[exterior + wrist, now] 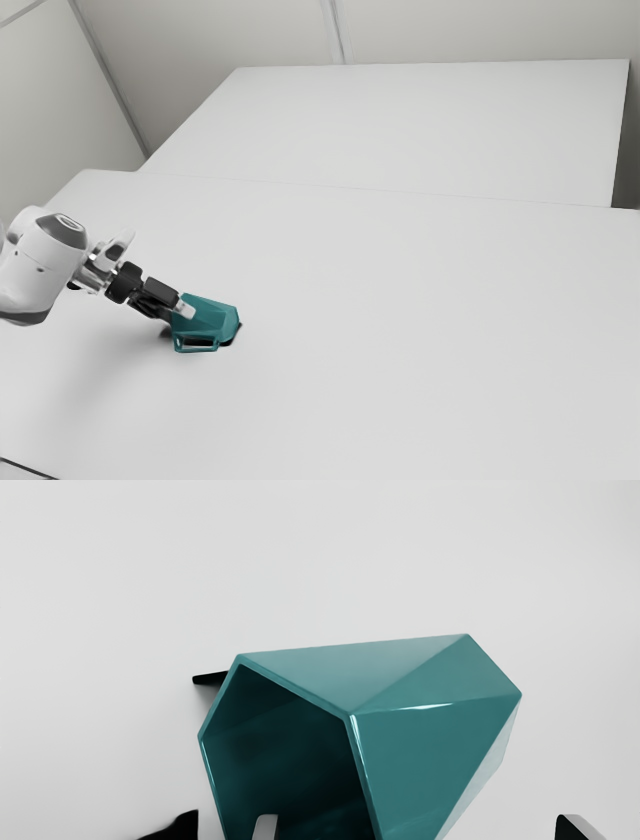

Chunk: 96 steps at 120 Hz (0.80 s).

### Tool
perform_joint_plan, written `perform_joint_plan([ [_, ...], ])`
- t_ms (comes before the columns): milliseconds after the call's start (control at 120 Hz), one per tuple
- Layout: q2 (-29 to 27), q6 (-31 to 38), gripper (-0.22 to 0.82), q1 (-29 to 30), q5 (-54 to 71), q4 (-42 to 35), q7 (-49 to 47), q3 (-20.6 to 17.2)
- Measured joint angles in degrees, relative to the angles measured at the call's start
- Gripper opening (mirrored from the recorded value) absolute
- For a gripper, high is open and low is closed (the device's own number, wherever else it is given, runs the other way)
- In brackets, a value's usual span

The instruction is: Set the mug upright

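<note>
Teal faceted mug (212, 318) lies on its side on the white table (400, 330). I observe my gripper (180, 311) at its mouth, fingers spread, one (265, 828) overlapping the opening in view.

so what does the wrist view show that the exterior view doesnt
Wrist view: the dark inside of the mug, seen through its open mouth, and the spread fingertips of the gripper, one overlapping that mouth.

Exterior view: the mug's handle loop, the arm coming in from that view's left, and the grey walls behind.

Both: the teal mug lying on its side on the white table, with the gripper at it.
</note>
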Motion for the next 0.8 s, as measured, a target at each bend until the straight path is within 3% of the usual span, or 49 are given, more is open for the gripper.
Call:
perform_joint_plan([
  [542,3.3,-4.1,0.60,0.3,-9.2,1.4,2.2,-0.1],
  [800,3.6,-5.8,0.48,0.5,-11.2,1.4,3.1,0.0],
])
